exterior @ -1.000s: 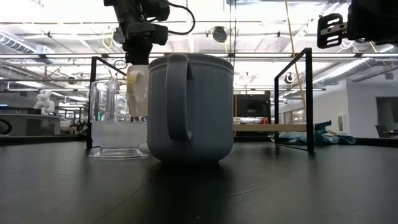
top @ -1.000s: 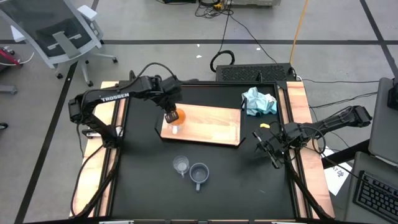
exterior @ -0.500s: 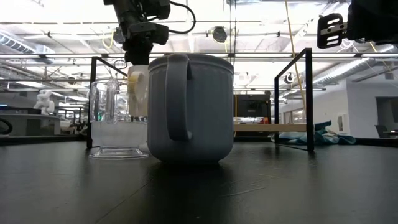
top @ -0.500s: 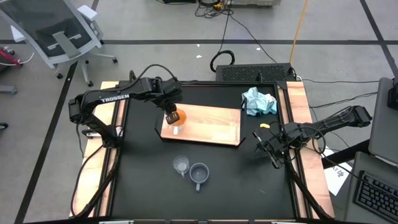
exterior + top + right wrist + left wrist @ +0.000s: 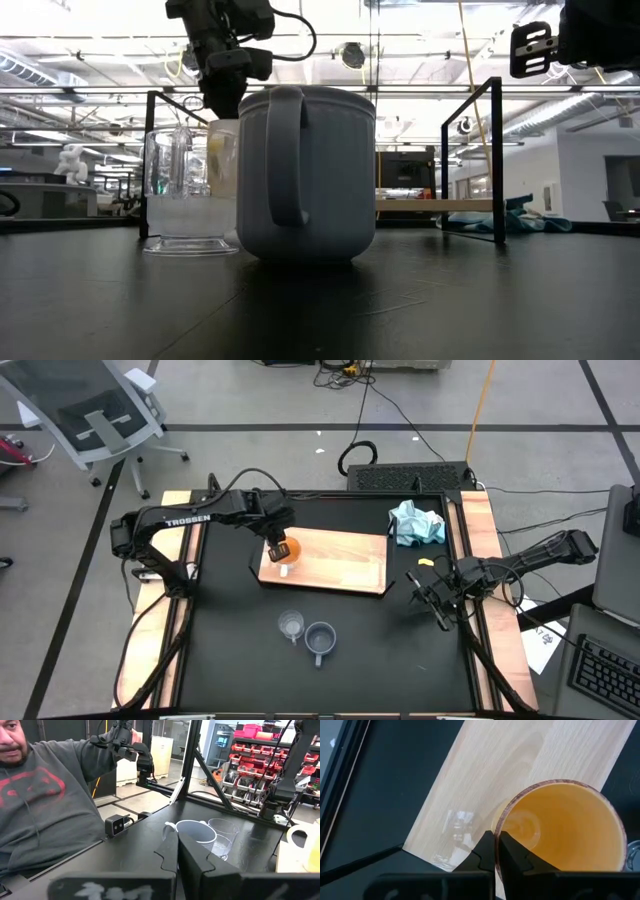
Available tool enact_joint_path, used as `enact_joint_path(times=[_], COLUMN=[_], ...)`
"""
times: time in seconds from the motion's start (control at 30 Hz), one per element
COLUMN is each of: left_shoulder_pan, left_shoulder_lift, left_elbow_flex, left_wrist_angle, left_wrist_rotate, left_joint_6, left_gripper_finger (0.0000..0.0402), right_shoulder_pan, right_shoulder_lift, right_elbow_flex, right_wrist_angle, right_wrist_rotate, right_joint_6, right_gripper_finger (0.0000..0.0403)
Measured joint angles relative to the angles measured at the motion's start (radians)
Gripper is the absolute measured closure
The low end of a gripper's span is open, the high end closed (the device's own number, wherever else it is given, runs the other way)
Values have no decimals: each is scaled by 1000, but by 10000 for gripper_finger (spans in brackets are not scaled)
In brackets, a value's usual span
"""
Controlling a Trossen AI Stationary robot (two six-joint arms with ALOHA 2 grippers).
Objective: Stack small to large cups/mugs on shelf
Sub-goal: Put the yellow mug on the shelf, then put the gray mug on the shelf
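Note:
An orange mug [image 5: 289,548] with a white handle [image 5: 284,570] is over the left end of the light-wood shelf board [image 5: 340,565]. My left gripper [image 5: 276,541] is shut on it. In the low view the mug [image 5: 222,150] shows only partly, behind the clear glass cup [image 5: 180,190] and the blue-grey mug [image 5: 305,170], so its base is hidden. The glass cup [image 5: 291,625] and the blue-grey mug [image 5: 320,640] stand on the black table nearer the front. My right gripper [image 5: 434,600] is shut and empty at the table's right side. My left gripper pinches the orange mug's rim [image 5: 496,831], one finger [image 5: 515,857] inside the mug and one finger [image 5: 484,854] outside. The fingers come from above, pointing down. The mug is upright with its mouth up; whether its base rests on the board I cannot tell.
A light-blue cloth [image 5: 416,524] lies at the board's far right corner. Black frame posts [image 5: 497,160] stand along the table's sides. A person in a grey sweatshirt [image 5: 45,805] sits beyond the table's front edge. The right part of the board is bare wood.
My left gripper has moved a little toward the table's right edge with the orange mug. In the low view the mug has slid farther behind the blue-grey mug. The grip has stayed shut.

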State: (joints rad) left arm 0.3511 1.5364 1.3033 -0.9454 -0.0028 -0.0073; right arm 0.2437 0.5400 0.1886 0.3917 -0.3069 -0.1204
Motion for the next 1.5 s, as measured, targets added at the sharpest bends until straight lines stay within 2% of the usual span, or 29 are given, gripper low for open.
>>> enact_joint_path(times=[0.2,0.47,0.63,1.0,1.2,1.5], left_shoulder_pan=[0,1,1,1,1,-31], left_shoulder_lift=[0,0,0,-4,-67,-281], left_elbow_flex=[0,0,0,0,-2,35], left_wrist_angle=[4,5,5,-3,-5,23], left_wrist_rotate=[1,2,2,-16,-6,-13], left_joint_6=[-3,-14,-10,28,67,64], left_gripper_finger=[396,341,321,314,313,313], right_shoulder_pan=[0,0,0,0,0,0], right_shoulder_lift=[0,0,0,0,0,0], right_elbow_flex=[0,0,0,0,0,0], right_wrist_angle=[0,0,0,0,0,8], right_wrist_rotate=[0,0,0,0,0,0], right_joint_6=[-4,-1,-1,0,0,-3], right_gripper_finger=[403,403,403,403,403,403])
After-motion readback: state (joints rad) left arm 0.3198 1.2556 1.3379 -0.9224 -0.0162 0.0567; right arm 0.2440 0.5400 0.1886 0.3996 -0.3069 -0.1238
